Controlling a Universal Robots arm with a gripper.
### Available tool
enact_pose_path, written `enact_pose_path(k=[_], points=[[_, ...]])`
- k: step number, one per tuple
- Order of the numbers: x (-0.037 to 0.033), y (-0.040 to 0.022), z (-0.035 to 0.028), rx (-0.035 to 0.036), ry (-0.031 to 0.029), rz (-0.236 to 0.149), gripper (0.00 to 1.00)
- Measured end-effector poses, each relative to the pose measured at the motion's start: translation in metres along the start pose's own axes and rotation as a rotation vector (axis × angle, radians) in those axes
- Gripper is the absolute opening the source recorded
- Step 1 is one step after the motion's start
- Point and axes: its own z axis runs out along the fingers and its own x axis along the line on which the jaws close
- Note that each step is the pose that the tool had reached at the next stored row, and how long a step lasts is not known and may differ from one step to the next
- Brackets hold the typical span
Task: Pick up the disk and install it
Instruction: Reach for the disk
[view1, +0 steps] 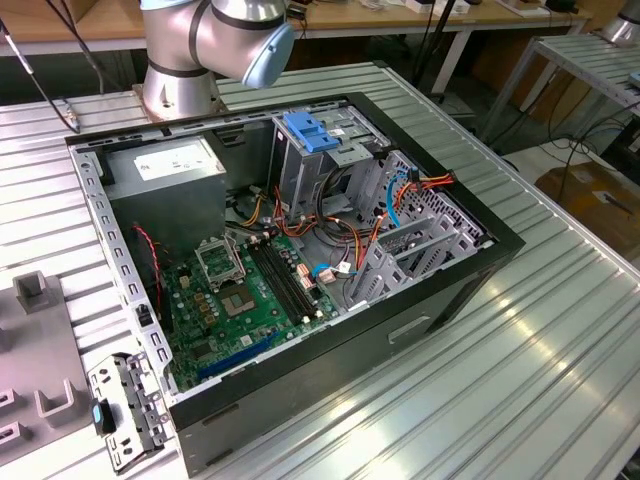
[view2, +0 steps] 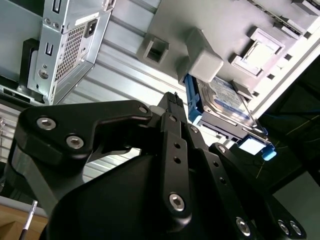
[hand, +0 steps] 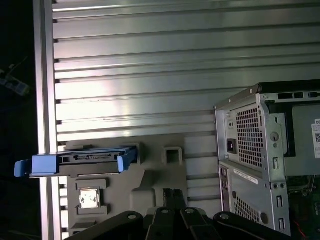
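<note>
Ribbed aluminium tabletop (hand: 150, 75) carries a grey fixture plate (hand: 155, 185) beside the open computer case (hand: 250, 150), and on that plate we see the disk (hand: 80, 162) propped on edge in its blue rails. Our gripper (hand: 172, 194) hangs above the plate, jaws pressed together on nothing, near the disk but not touching it. For a sound pickup, we judge it must spread, square up with the rails and spare the label.
</note>
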Motion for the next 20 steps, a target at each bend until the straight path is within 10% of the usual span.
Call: enact_pose_path(k=[20], points=[[0.0325, -0.0023, 0.0001, 0.0, 0.0009, 0.0, 0.11]])
